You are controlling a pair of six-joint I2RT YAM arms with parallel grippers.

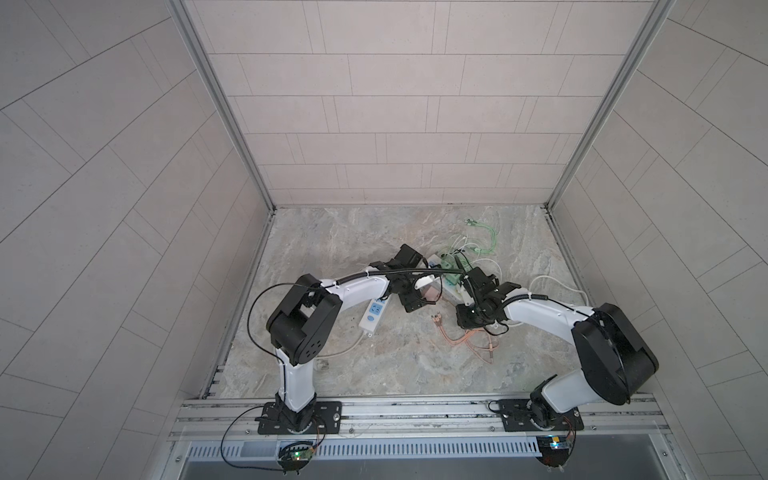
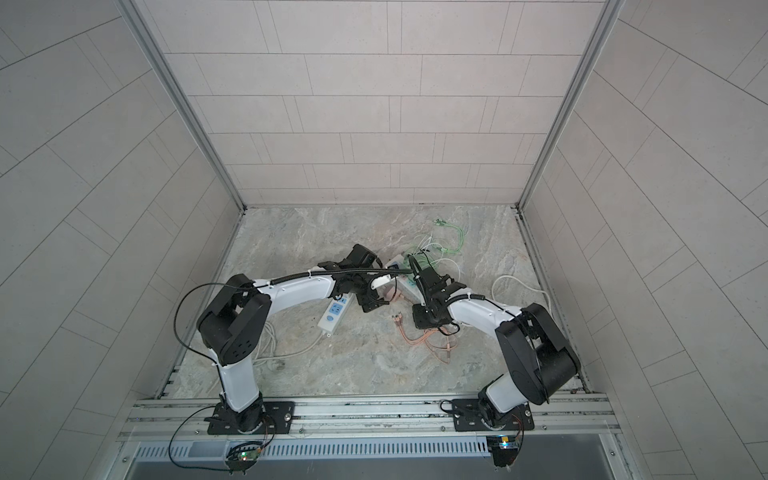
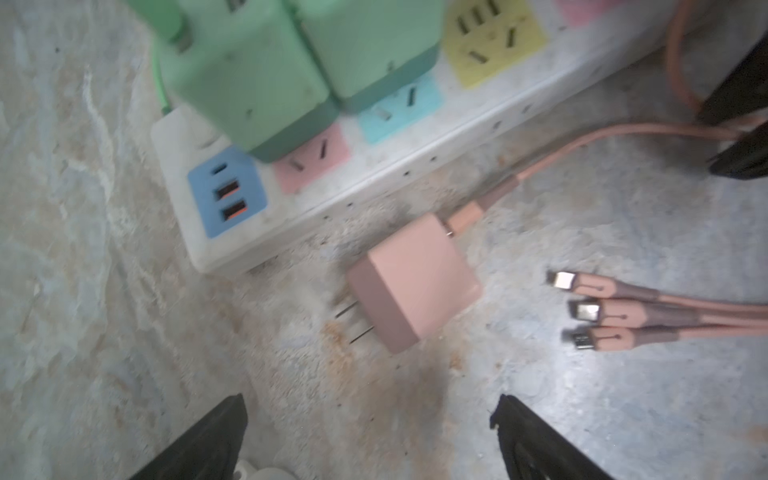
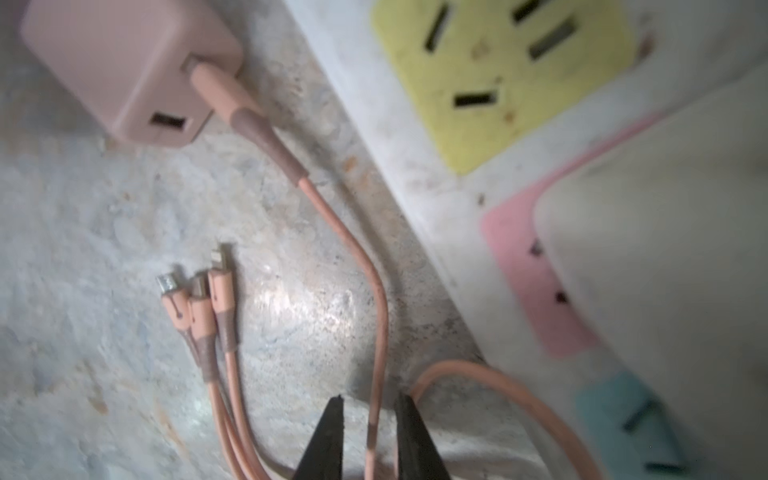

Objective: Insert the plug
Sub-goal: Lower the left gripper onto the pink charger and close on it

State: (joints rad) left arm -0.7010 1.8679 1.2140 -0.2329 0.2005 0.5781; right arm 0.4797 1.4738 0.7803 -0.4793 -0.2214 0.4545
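Plug lies flat on table, mid-frame in L wrist view, just beside strip, prongs toward lower left. L fingers wide, empty, near it. R fingers narrow, around cable. Risks: cable pulls taut, drags plug off-line at pickup; green adapter crowds pink socket, so prongs may miss.
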